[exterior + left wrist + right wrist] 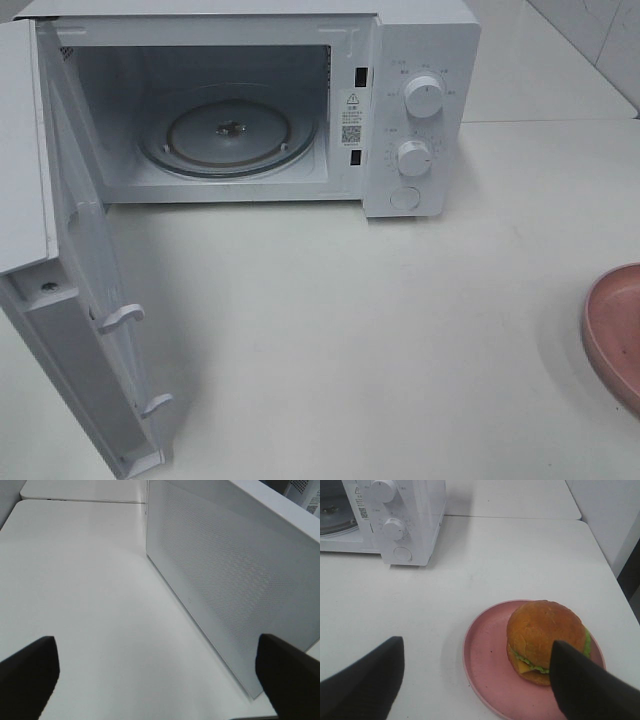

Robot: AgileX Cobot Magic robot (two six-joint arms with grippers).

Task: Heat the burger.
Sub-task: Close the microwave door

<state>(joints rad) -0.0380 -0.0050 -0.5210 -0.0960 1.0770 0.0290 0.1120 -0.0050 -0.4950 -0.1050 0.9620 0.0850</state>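
The burger (pixel 546 636), with a golden-brown bun, green lettuce and yellow cheese, sits on a round pink plate (pixel 485 665) in the right wrist view. My right gripper (pixel 475 680) is open, its dark fingers wide apart above the plate's near side, one finger overlapping the burger's edge. In the exterior high view only the plate's rim (pixel 612 335) shows at the right edge; the burger is out of view there. The white microwave (pixel 410 100) stands open, its glass turntable (pixel 228 132) bare. My left gripper (pixel 155 680) is open and empty beside the microwave door's outer face (pixel 225 575).
The microwave door (pixel 70 330) swings out to the front left over the white table (pixel 350 340). Two knobs (pixel 424 96) and a round button are on the microwave's right panel. A table seam runs behind the microwave.
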